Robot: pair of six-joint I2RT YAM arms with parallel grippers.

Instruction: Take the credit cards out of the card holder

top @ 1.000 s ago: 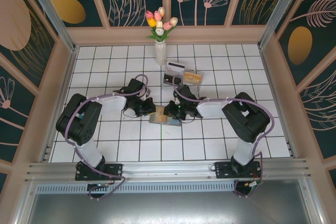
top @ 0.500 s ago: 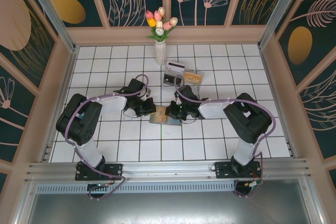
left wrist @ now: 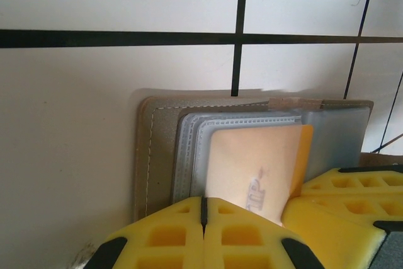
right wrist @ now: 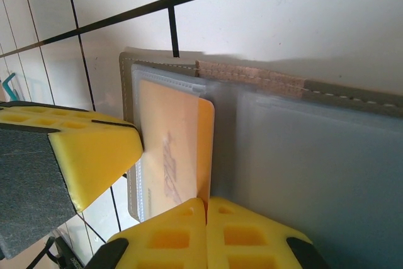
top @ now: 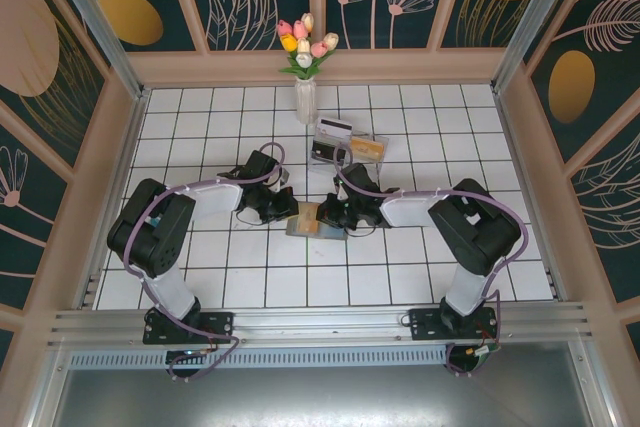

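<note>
- the card holder (top: pixel 314 226) lay open and flat on the white tiled bench (top: pixel 200 127), right between the two arms
- an orange-tan card (left wrist: pixel 252 165) sat tucked in a frosted sleeve on one panel, with one orange edge showing bare past the sleeve
- the left tool (left wrist: pixel 203 201) was clenched, yellow pads pressed flat together, tips over the near end of that card; couldn't tell if it pinched anything
- the right tool (right wrist: pixel 206 205) was clenched too, tips down by the card's orange edge, just beside the left tool
- further back, well apart from all that, a clear tray (top: pixel 372 140) sat near a vase (top: pixel 305 99) of tulips
</note>
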